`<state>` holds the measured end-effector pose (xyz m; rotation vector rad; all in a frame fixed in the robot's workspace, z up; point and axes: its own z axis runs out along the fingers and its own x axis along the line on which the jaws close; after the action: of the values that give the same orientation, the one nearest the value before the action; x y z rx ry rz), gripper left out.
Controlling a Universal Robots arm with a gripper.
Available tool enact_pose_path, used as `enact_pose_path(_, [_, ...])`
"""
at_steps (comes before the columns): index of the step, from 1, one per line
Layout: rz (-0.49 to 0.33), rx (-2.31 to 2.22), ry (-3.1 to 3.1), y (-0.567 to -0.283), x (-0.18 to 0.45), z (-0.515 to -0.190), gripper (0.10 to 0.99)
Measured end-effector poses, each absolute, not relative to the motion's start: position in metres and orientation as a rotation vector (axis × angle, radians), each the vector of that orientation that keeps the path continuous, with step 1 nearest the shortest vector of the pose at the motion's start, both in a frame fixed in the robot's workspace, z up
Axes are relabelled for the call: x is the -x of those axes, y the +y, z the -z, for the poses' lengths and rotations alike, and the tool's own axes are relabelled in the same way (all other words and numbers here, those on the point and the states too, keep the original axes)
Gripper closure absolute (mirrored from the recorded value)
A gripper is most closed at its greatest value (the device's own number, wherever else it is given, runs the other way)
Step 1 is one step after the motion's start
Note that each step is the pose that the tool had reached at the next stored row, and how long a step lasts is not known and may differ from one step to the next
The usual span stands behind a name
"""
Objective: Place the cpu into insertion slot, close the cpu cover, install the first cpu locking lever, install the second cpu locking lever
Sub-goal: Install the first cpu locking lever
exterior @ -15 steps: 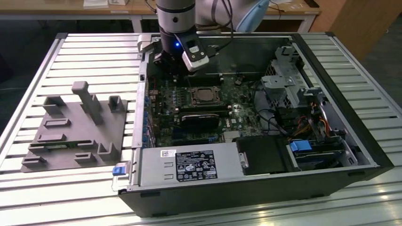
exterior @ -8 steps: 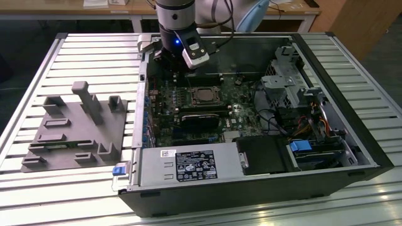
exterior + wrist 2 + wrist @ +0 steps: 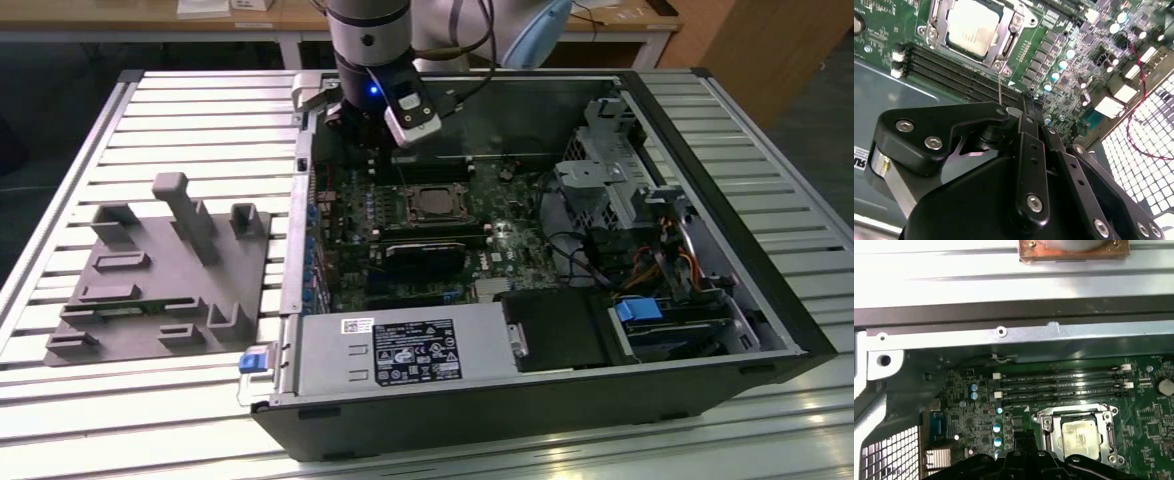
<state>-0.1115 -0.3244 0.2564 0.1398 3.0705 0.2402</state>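
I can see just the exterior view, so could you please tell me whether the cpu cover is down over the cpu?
Observer: In the second wrist view, the cpu cover lies flat, framing the cpu through its window.
Operator: Thank you. Is anything sticking out beside it?
Observer: A thin metal lever runs from the cover's corner toward the gripper; I cannot tell whether they touch.

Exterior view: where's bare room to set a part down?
Bare slatted table between the grey fixture and the near edge, also between it and the far edge. A narrower strip flanks the computer case on the exterior view's right. Crowded inside the case: motherboard, drive cage, cables.
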Motion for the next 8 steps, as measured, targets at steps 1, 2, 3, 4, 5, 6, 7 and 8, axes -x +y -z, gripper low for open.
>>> enact_pose_path(1, [-0.253,-0.140,3.069,-0.3245,0.1122,-0.2563,0.984])
enact_pose_path(2, [-0.269,-0.141,3.067,-0.3244,0.1130,-0.2562,0.984])
enact_pose_path(3, [-0.281,-0.141,3.066,-0.3244,0.1141,-0.2561,0.984])
enact_pose_path(4, [-0.289,-0.141,3.065,-0.3244,0.1154,-0.2560,0.984])
enact_pose_path(5, [-0.299,-0.141,3.063,-0.3244,0.1165,-0.2558,0.984])
enact_pose_path(6, [-0.312,-0.141,3.062,-0.3245,0.1172,-0.2556,0.984])
enact_pose_path(7, [-0.332,-0.142,3.060,-0.3245,0.1175,-0.2555,0.984])
enact_pose_path(8, [-0.351,-0.143,3.058,-0.3245,0.1177,-0.2554,0.984])
